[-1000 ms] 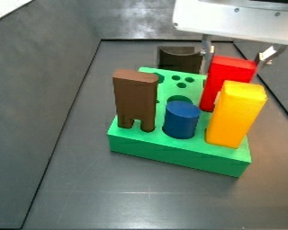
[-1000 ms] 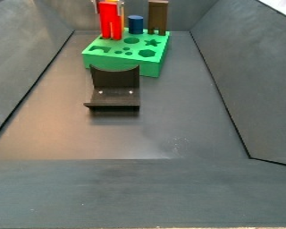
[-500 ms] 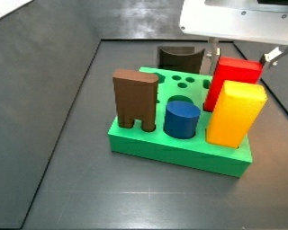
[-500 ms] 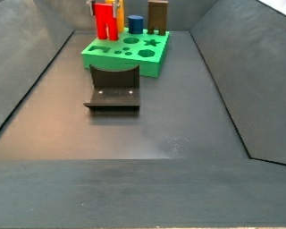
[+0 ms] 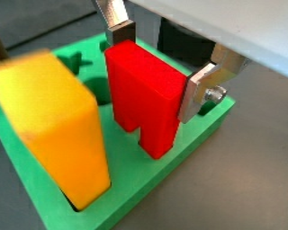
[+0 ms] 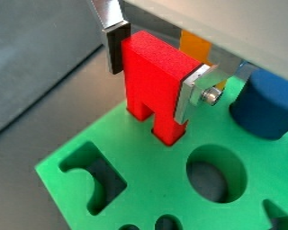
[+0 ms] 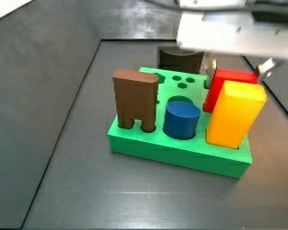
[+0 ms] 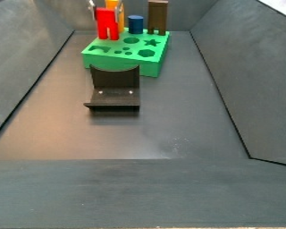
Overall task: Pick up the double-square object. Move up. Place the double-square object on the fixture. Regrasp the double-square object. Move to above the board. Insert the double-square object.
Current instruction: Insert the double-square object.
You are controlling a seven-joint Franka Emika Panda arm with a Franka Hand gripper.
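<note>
Two silver fingers of the tool are clamped on the double-square object, which is held upright over the board, its stepped lower end at or just inside a cut-out beside the yellow block. The insertion step is judged to be in hand. A straight downward push is called for next, then release.

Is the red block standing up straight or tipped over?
Standing up. The double-square object is upright, its bottom in the board, with the hand shut on it.
</note>
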